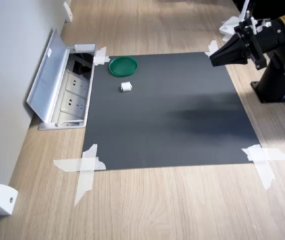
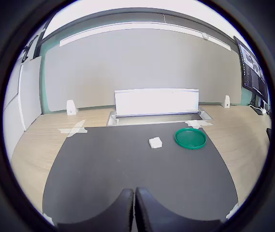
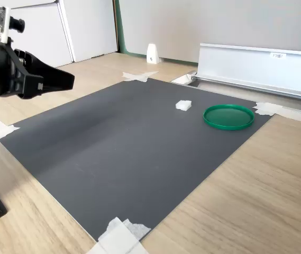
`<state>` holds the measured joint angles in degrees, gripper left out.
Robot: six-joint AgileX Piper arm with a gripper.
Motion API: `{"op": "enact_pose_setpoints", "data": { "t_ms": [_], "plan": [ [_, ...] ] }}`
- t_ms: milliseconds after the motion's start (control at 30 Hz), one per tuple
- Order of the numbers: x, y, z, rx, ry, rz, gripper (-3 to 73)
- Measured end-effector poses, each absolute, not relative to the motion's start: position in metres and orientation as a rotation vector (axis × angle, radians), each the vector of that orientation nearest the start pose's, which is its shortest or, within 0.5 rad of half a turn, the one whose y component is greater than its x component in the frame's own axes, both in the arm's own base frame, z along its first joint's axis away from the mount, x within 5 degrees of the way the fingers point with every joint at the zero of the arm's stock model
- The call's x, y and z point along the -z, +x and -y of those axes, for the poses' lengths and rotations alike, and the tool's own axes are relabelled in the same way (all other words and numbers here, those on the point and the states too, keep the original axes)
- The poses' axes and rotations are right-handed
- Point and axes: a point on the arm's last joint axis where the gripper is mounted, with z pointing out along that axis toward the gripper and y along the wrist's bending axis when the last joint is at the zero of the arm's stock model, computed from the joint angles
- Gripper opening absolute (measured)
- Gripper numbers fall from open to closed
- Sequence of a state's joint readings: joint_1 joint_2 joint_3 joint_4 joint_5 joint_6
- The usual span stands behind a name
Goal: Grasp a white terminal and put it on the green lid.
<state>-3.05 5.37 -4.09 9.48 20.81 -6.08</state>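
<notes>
Wood desk (image 1: pixel 182 200) fills all three views, w/ a grey wall along the first exterior view's left edge. You've got a dark mat (image 1: pixel 172 115) centre frame, pinned at its corners by tape (image 1: pixel 84 167), presumably so it won't slide under the arm and so small pale parts read clearly against it. At the mat's upper-left edge in the first exterior view sits an open socket box (image 1: pixel 64 92), flap tipped up toward the wall; just background, keep clear of it.

Arm (image 1: pixel 277 35) comes in at the upper right of the first exterior view, raised above the mat's corner, well apart from the work. Gripper (image 2: pixel 134 208) is at bottom centre of the wrist view: fingers pressed together, no gap btw them, nothing held. You'd need to spread them before any descent.

Lid (image 1: pixel 122 65) lies flat, rim up, near the mat's upper-left corner in the first exterior view; a flat open target, so a simple drop should do. Terminal (image 1: pixel 126 87) rests on the mat just below the lid there, near it but not touching, nothing crowding it. Approx. straight ahead of the wrist camera, so approach looks direct. Task not started, I'd judge.
</notes>
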Motion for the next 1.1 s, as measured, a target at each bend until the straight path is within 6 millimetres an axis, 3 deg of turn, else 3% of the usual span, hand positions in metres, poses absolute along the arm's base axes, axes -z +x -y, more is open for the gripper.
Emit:
{"op": "enact_pose_setpoints", "data": {
  "t_ms": [733, 867, 1100],
  "plan": [
    [-0.200, 0.058, -0.002, -0.051, 0.051, -1.869, -0.8],
    [-0.214, 0.057, -0.003, -0.057, 0.042, -1.889, -0.8],
    [-0.256, 0.064, -0.003, -0.059, 0.033, -1.893, -0.8]
  ]
}}
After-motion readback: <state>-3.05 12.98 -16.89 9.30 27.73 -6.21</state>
